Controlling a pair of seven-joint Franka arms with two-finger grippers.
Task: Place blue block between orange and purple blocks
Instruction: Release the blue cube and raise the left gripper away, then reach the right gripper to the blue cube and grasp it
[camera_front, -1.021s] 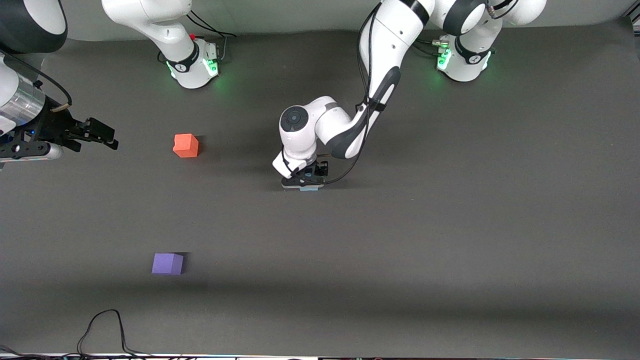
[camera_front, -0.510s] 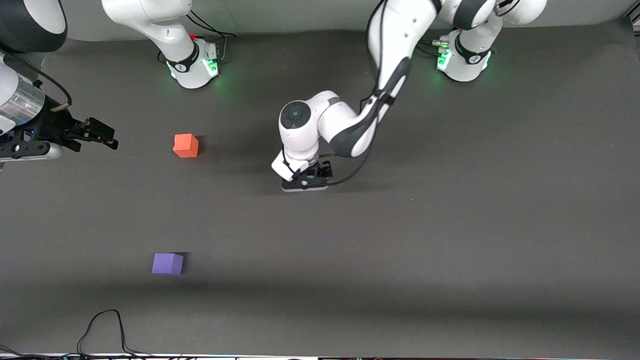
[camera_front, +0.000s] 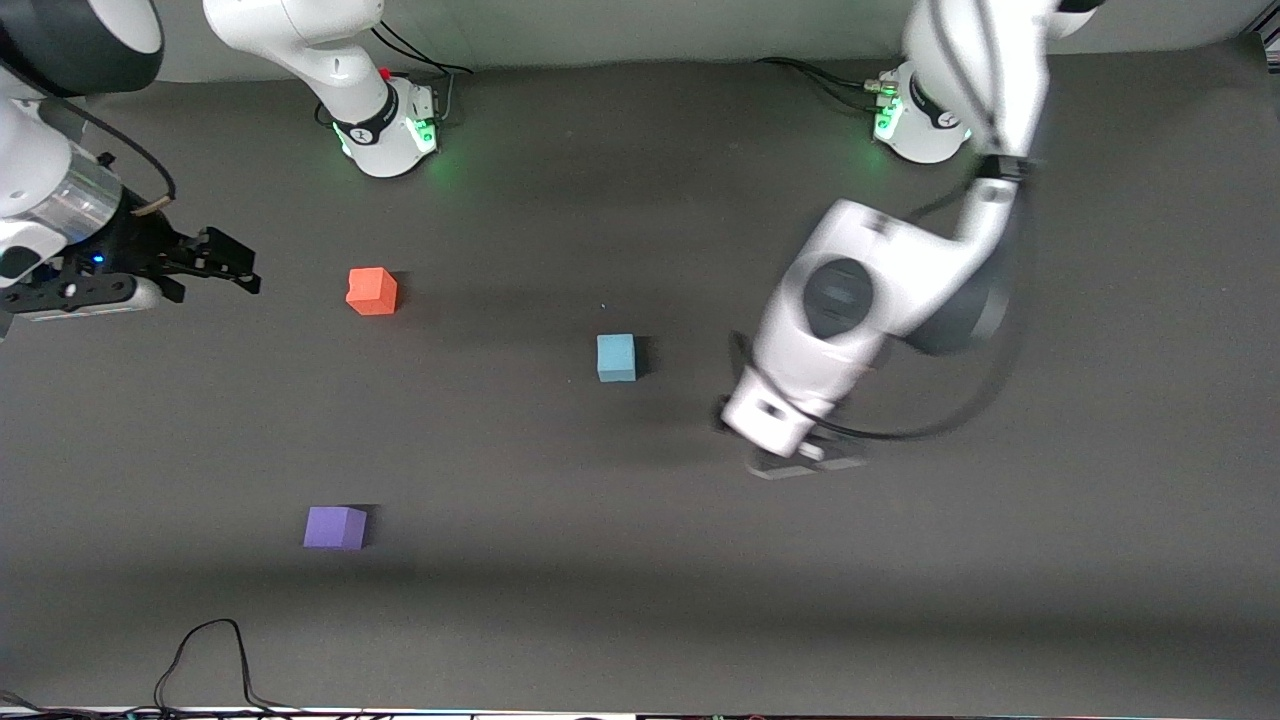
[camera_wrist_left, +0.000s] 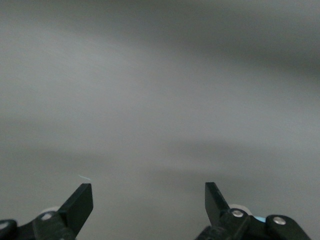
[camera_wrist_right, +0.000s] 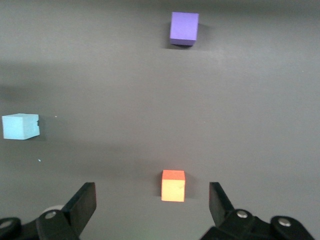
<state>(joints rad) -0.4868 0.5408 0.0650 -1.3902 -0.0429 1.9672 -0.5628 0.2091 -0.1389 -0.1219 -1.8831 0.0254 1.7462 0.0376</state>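
Motion is smearing the left arm (camera_front: 870, 310) in the front view, and its tool (camera_front: 800, 462) is showing only as a grey blur. The right arm (camera_front: 60, 200) is running off the frame's upper-left edge.

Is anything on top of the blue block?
No. The blue block sits alone on the dark table, its top bare. Its underside is hidden.

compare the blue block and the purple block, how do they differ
The blue block is light sky blue; the purple block is violet. The blue block sits mid-table, while the purple block lies nearer the front camera, toward the right arm's end. Both are small matte cubes of like size, resting free on the table, ungripped.
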